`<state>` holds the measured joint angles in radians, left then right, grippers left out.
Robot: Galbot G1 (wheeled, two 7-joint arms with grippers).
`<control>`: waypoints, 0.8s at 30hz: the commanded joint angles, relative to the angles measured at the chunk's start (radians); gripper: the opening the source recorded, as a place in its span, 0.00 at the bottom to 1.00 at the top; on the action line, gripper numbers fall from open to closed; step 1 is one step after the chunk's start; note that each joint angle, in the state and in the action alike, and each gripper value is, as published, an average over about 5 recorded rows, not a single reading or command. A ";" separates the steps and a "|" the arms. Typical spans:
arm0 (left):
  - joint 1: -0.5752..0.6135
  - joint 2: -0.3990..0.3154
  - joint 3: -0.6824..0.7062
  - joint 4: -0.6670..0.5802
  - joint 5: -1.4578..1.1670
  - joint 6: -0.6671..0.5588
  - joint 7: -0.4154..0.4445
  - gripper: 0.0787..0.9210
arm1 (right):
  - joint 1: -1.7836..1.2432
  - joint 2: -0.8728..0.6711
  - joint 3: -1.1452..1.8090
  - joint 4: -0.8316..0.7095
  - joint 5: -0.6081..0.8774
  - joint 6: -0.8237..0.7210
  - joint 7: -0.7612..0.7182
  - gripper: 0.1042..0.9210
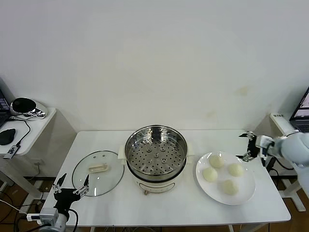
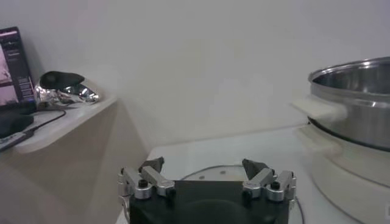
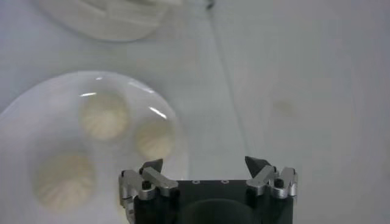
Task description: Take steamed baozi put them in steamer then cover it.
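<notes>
Noted four steamed baozi on a flat white plate at right of the white table: small, round, smooth, cream-white, set in a loose diamond, close together but apart, one far, one right, one left, one near. Seen from the right wrist as pale domes with fine pleats running out from the top, three of them in view, plate rim glossy. Found the steamer at table centre, just left of the plate: shiny round steel pot, uncovered, perforated tray visible inside with nothing on it, seated on a cream-white base with side handles. Seen from the left wrist as a steel wall with one cream handle jutting out. Logged a round glass lid with a pale handle lying flat on the table left of the steamer, near but apart from it. Placed the right gripper at the far right edge of the table, just beyond the plate's far-right rim, arm reaching in from the right; jaws spread wide, holding nothing, above the bare table beside the plate in the wrist view. Placed the left gripper low at the near left corner, just near-left of the lid's rim, fingers pointing away from the robot; jaws likewise spread wide and holding nothing. Also noted a side desk at far left carrying a shiny rounded object and a dark mouse.
</notes>
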<state>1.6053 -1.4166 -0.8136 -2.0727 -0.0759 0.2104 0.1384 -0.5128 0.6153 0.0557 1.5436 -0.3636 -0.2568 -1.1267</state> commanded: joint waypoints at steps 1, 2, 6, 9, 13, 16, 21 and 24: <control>0.006 -0.009 -0.002 -0.014 0.001 0.001 0.001 0.88 | 0.363 0.120 -0.411 -0.232 -0.131 0.055 -0.149 0.88; 0.008 -0.009 -0.003 -0.015 0.001 0.000 0.001 0.88 | 0.368 0.139 -0.421 -0.249 -0.143 0.060 -0.149 0.88; 0.016 -0.006 -0.006 -0.012 0.001 -0.001 0.001 0.88 | 0.367 0.199 -0.442 -0.308 -0.187 0.080 -0.149 0.88; 0.018 -0.002 -0.008 -0.003 0.001 -0.004 0.000 0.88 | 0.362 0.234 -0.446 -0.351 -0.211 0.092 -0.146 0.88; 0.017 0.003 -0.010 0.008 0.001 -0.005 0.000 0.88 | 0.358 0.272 -0.439 -0.407 -0.240 0.110 -0.145 0.88; 0.017 0.004 -0.008 0.011 0.001 -0.007 0.002 0.88 | 0.355 0.289 -0.438 -0.445 -0.269 0.136 -0.147 0.88; 0.016 0.003 -0.005 0.023 0.006 -0.008 0.001 0.88 | 0.336 0.298 -0.432 -0.468 -0.286 0.155 -0.149 0.88; 0.017 0.004 -0.004 0.030 0.013 -0.011 -0.001 0.88 | 0.322 0.296 -0.426 -0.465 -0.282 0.156 -0.149 0.88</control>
<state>1.6209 -1.4123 -0.8186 -2.0536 -0.0714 0.2019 0.1401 -0.2164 0.8667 -0.3272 1.1547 -0.5992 -0.1299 -1.2592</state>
